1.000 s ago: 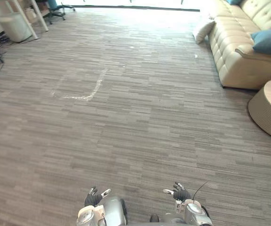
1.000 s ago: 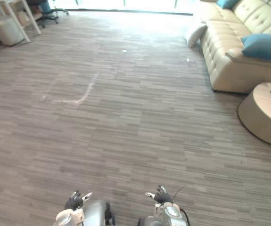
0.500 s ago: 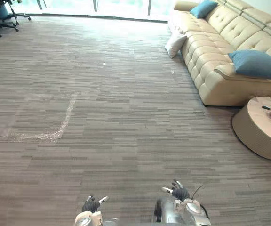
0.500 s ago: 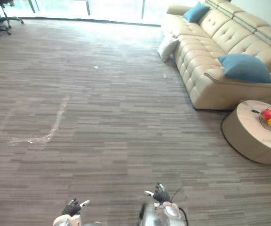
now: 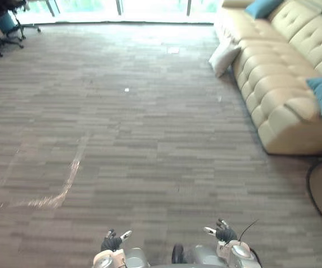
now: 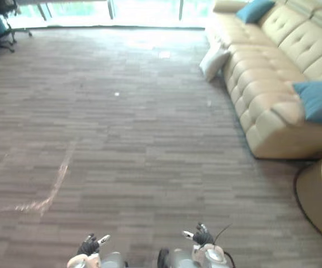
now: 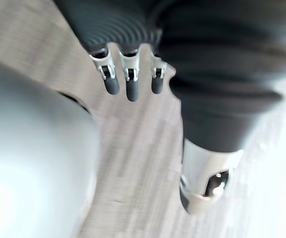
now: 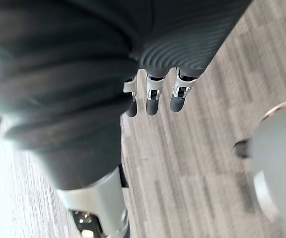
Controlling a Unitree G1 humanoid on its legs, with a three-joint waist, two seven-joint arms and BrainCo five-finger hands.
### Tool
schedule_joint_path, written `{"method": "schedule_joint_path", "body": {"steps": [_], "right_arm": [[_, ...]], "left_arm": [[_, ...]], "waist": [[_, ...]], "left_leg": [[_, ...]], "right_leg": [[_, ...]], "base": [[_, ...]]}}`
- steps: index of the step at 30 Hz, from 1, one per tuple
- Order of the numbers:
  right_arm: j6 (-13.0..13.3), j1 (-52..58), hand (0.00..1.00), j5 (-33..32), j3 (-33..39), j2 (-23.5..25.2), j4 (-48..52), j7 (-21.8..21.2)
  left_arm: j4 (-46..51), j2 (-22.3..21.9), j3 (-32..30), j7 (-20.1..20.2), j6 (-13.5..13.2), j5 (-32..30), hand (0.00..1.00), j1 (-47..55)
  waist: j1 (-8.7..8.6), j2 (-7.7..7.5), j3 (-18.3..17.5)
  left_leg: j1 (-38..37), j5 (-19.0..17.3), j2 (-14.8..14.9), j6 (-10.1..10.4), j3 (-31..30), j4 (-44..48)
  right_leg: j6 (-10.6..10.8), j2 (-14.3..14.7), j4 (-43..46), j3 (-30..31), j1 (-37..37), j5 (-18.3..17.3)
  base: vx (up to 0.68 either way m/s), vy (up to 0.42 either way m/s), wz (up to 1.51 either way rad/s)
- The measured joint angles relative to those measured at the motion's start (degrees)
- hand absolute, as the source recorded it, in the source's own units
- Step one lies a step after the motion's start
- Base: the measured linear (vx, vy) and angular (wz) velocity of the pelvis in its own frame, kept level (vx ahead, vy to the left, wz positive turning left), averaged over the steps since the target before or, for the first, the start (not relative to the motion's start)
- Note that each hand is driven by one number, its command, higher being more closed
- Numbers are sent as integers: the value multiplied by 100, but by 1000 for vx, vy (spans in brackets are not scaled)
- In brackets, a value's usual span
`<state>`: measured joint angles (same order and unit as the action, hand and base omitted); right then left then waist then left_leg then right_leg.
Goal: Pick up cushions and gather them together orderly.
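Left hand [image 5: 112, 243] and right hand [image 5: 225, 233] low over carpet, both empty.
Office chair [image 5: 7, 25] far ahead-left of left hand; pale floor mark [image 5: 66, 187], possibly chalk, nearer. Both hands: fingers relaxed, nearly straight, holding nothing. White cushion [image 6: 214, 61] on floor against sofa [image 6: 267, 72], well ahead-right of right hand. Far teal cushion [image 6: 254, 10] at sofa's far end, near teal cushion [image 6: 320, 102] at its near end. Round table [image 6: 317, 195] right of right hand.

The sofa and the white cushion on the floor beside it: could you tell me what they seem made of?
Sofa: probably cream leather or imitation, smooth, faint sheen, buttoned tufting. White cushion: likely matte fabric, soft and slumped against the sofa.
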<state>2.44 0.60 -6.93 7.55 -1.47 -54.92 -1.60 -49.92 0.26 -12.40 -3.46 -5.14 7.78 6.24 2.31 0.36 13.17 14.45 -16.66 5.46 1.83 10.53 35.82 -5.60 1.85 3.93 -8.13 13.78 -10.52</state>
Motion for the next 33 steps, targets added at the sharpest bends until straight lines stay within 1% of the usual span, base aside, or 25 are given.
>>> {"method": "schedule_joint_path", "body": {"steps": [1, 2, 3, 4, 5, 7, 8, 9, 10, 12, 14, 16, 17, 19, 20, 21, 23, 24, 25, 26, 27, 28, 30, 31, 33], "right_arm": [[2, 12, 0, 0, -3, 39, -6, 4], [24, 56, 0, 4, -56, 24, -17, 15], [23, 50, 0, 2, -124, -15, -73, 25], [19, 69, 0, 5, -123, 75, -123, 38], [26, 142, 0, 6, -110, 159, -120, 45], [46, 176, 0, 12, -112, 332, -74, 35], [54, 146, 0, 16, -85, 377, -30, 27], [70, 139, 0, 15, -93, 398, 7, 5], [110, 138, 0, 23, -93, 401, 9, -11], [149, 157, 0, 28, -101, 273, 35, -35], [202, 69, 0, 28, -107, 118, 40, -59], [208, -95, 0, 51, -111, -58, 22, -70], [206, -120, 0, 85, -114, -138, 23, -71], [145, 1, 0, 122, -79, -181, -1, -55], [154, 57, 0, 110, -74, -181, 19, -59], [155, 41, 0, 100, -56, -211, 33, -65], [154, 35, 0, 90, 138, -283, 54, -71], [135, 30, 0, 128, 132, -362, 42, -69], [99, 27, 0, 124, 116, -386, 37, -57], [70, 28, 0, 117, 115, -384, 11, -34], [26, 32, 0, 111, 116, -337, 5, -16], [10, 44, 0, 16, 114, -211, -17, -3], [-6, 14, 0, -3, 30, -103, -88, -2], [-22, -66, 0, -3, -5, -80, -177, -2], [-35, -162, 0, -1, -7, -53, -258, 7]], "left_arm": [[3, -33, -1, -3, -56, 26, 0, -20], [16, -111, -7, -13, -90, 51, 0, -17], [40, -130, -6, -17, -101, 141, 0, -2], [80, -79, -18, -7, -117, 192, 0, 21], [74, -20, -29, -16, -115, 186, 0, 28], [53, 101, -28, -22, -73, 189, 0, 40], [10, 209, -13, -22, -71, 189, 0, 5], [-72, 316, 7, -27, -60, 182, 0, -42], [-187, 371, 13, -42, -21, 173, 0, -75], [-365, 323, 84, -129, 53, 120, 0, -72], [-501, 306, 270, -137, 56, 121, 0, -122], [-575, 279, 434, -138, 57, 118, 0, -156], [-576, 276, 523, -135, 59, 117, 0, -144], [-572, 311, 520, -135, 54, 58, 0, -51], [-564, 310, 468, -135, 51, 40, 0, -21], [-585, 213, 434, -133, 58, 7, 0, 10], [-585, -39, 406, -132, 55, -5, 0, 60], [-575, -155, 284, -122, 49, -35, 0, 42], [-581, -175, 201, -121, 58, -38, 0, 18], [-549, -192, 60, -116, 55, -38, 0, 9], [-465, -199, -46, -110, 58, -43, 0, 11], [-351, -81, -80, -109, 48, -52, 0, 24], [-264, 77, 32, -110, 44, -38, 0, 14], [-151, 73, 56, -103, 35, -28, 0, 10], [-35, 41, 72, -92, -53, 11, 0, -37]], "waist": [[82, 59, 17], [131, 162, -2], [176, 225, -29], [222, 78, -139], [209, -63, -194], [219, -320, -270], [196, -492, -193], [92, -611, -128], [50, -608, -86], [5, -485, -131], [-57, -328, -104], [-184, -154, 4], [-237, -90, 42], [-276, -208, 25], [-290, -262, -3], [-351, -166, -101], [-357, 231, -261], [-362, 407, -269], [-342, 434, -205], [-315, 477, -201], [-297, 462, -172], [-218, 231, -48], [-207, 60, -68], [-148, 8, -39], [45, 44, 19]], "left_leg": [[198, 462, -168, 146, -196, -1265], [376, 732, -173, 336, -325, -1954], [566, 979, -77, 375, -316, -1911], [521, 1463, -224, 170, -254, -1631], [439, 1530, -295, 64, -222, -1632], [110, 1389, -435, -241, 28, -1718], [-302, 1147, -601, -334, 106, -1789], [-729, 901, -760, -385, 107, -1849], [-1090, 732, -859, -381, 76, -1904], [-2055, 383, -850, -446, -32, -2321], [-2686, 270, -721, -467, -162, -2665], [-3040, 239, -536, -468, -229, -2843], [-3229, 239, -477, -468, -320, -2904], [-3713, 162, -625, -340, -536, -2960], [-3871, 115, -686, -277, -660, -2923], [-3983, 85, -624, -265, -877, -2711], [-3612, 149, -326, -180, -1093, -1573], [-3152, 585, -132, 233, -1141, -421], [-2700, 1287, 56, 667, -1119, 615], [-2209, 1189, 415, 737, -806, 1680], [-1920, 932, 659, 567, -490, 2279], [-1519, 548, 776, 412, -101, 2645], [-863, 213, 653, 249, 205, 2339], [-469, 7, 532, 115, 393, 1728], [-5, 113, 133, 82, 421, -151]], "right_leg": [[114, -72, -209, 160, 265, -138], [175, -44, -342, 307, 428, -284], [194, -22, -364, 424, 550, -450], [189, -227, -115, 588, 654, -728], [152, -331, 193, 667, 580, -761], [308, -613, 1882, 778, -69, -689], [964, -834, 3456, 876, -665, -217], [1238, -1048, 4652, 835, -1044, 405], [1174, -1207, 5318, 717, -1271, 464], [820, -1398, 5905, 56, -1799, 148], [642, -1407, 5321, -674, -2449, -418], [606, -1154, 3764, -1108, -2915, -467], [682, -895, 2438, -1147, -3086, -72], [699, -623, 664, -726, -3208, 864], [529, -607, 746, -533, -3254, 1059], [258, -602, 1451, -365, -3422, 1462], [167, -514, 2076, -629, -3410, 938], [97, -409, 2157, -746, -3183, 610], [53, -285, 2072, -724, -2869, 416], [1, -102, 1824, -745, -2437, 277], [-45, -11, 1602, -746, -2028, 205], [-56, 22, 1138, -697, -1315, 121], [-32, 23, 548, -595, -651, 139], [-21, 11, 298, -452, -360, 146], [100, -95, -50, -244, 79, 69]], "base": [[493, 105, -78], [598, 200, -74], [646, 299, -76], [681, 311, -67], [903, 325, -65], [812, 252, -51], [656, 244, -28], [633, 232, -4], [630, 199, 17], [625, 148, 22], [667, 48, 34], [791, -13, 35], [754, -59, 37], [974, -161, 47], [847, -167, 50], [680, -160, 45], [806, -188, 41], [775, -178, 37], [772, -173, 30], [764, -170, 9], [864, -188, -8], [681, -161, -10], [578, -133, -22], [611, -82, -58], [645, -3, -80]]}}
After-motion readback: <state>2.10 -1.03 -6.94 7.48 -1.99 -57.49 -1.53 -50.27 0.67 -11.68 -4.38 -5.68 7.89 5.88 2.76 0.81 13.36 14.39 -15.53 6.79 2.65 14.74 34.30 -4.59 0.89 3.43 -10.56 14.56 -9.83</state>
